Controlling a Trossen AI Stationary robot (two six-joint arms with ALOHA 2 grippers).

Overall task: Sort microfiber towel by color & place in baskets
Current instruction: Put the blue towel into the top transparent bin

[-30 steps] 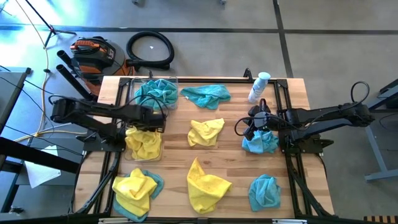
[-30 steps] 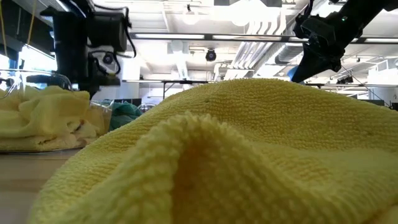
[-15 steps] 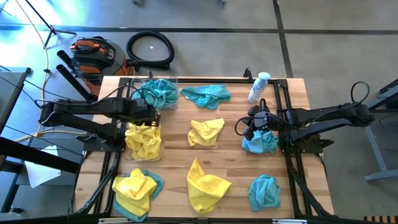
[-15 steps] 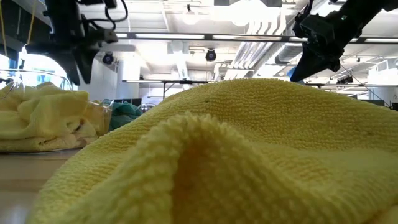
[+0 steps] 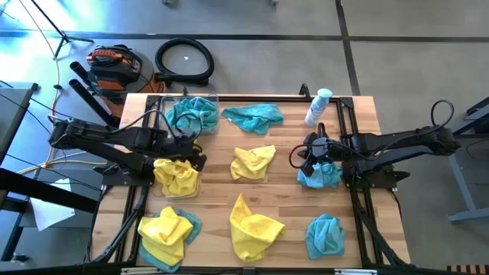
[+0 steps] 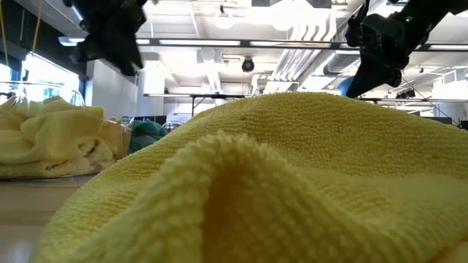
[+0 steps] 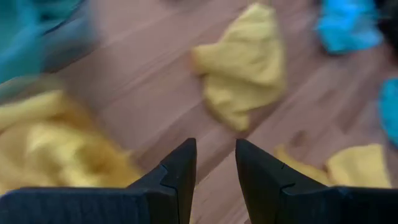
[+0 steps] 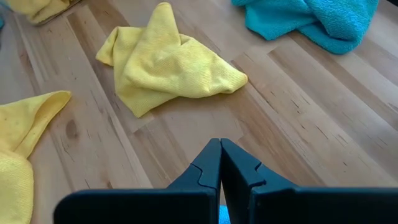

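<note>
Both grippers hold nothing: left gripper (image 5: 200, 160) narrowly parted above the yellow-towel basket (image 5: 176, 190); right gripper (image 5: 303, 155) closed.

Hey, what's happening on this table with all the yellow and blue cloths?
A two-armed robot is sorting towels by color into two clear baskets. One basket holds teal cloths, the other yellow ones. The left pincer hovers open and empty beside the yellow basket. The right pincer, shut, sits above a teal towel. Several towels lie loose on the table.

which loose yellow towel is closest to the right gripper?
The yellow towel at the table's centre, just left of the right gripper; the other two loose yellow ones lie along the near edge.
</note>
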